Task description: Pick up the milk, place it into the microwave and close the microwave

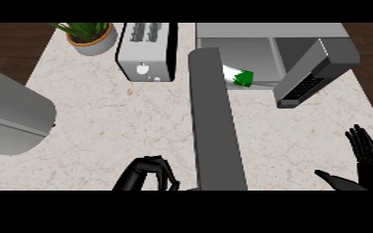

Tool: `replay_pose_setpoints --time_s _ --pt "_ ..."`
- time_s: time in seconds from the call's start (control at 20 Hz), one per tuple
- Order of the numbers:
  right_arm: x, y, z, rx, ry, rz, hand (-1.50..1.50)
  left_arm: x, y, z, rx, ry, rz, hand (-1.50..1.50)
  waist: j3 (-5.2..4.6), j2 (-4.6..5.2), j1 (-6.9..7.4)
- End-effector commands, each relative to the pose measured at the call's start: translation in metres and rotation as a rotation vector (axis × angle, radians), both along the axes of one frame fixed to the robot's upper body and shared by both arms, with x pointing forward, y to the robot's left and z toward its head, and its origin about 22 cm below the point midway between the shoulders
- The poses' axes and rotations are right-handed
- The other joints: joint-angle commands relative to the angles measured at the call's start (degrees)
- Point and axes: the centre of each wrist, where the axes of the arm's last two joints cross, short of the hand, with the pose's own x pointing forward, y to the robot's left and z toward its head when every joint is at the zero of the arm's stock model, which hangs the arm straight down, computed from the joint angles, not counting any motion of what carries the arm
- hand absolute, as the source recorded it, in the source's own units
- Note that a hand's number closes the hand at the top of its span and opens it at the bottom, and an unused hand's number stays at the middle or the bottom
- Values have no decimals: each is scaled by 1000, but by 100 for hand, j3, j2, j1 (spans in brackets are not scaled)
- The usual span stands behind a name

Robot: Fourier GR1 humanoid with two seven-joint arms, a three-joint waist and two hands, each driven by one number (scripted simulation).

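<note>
The milk (241, 76), a white carton with a green end, lies tilted at the front left of the open microwave (270, 29). Whether it is fully inside I cannot tell. The microwave's door (313, 71) swings out toward me from its left side. The long grey door (215, 128) runs up the middle of the head view and covers the milk's left part. My left hand (148, 174) sits at the lower edge with its fingers curled and nothing in them. At the right edge my right hand (358, 150) rests open, fingers up, well apart from the door.
A silver toaster (146, 52) stands left of the microwave, and a potted plant (91, 37) sits at the back left. A large grey rounded shape (22, 113) fills the left edge. Bare marble counter (109, 123) lies between it and the microwave's open door.
</note>
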Motion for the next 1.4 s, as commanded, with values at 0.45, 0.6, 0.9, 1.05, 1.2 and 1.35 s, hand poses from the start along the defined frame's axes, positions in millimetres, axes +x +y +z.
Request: replay_pose_setpoints --time_s 0.45,0.6,0.9,1.05,1.2,1.35 --pt "-14 -27 18 74 -108 95 -150 44 -59 -23 306 199 -395 150 1 16 -122" --pt "-16 -36 23 68 -106 110 -150 36 -74 -38 361 242 -493 150 4 30 -139" --pt "2 -21 27 65 -164 179 -150 36 -111 -29 328 138 -515 150 -8 42 -276" --pt "7 -22 34 73 -171 232 -150 43 -119 -20 292 97 -477 150 -11 62 -381" --pt "33 -18 52 99 -198 283 -150 41 -122 -21 232 66 -462 150 -20 75 -429" --pt "36 -11 54 93 -208 299 -150 41 -132 -11 226 57 -418 -150 -23 79 -583"
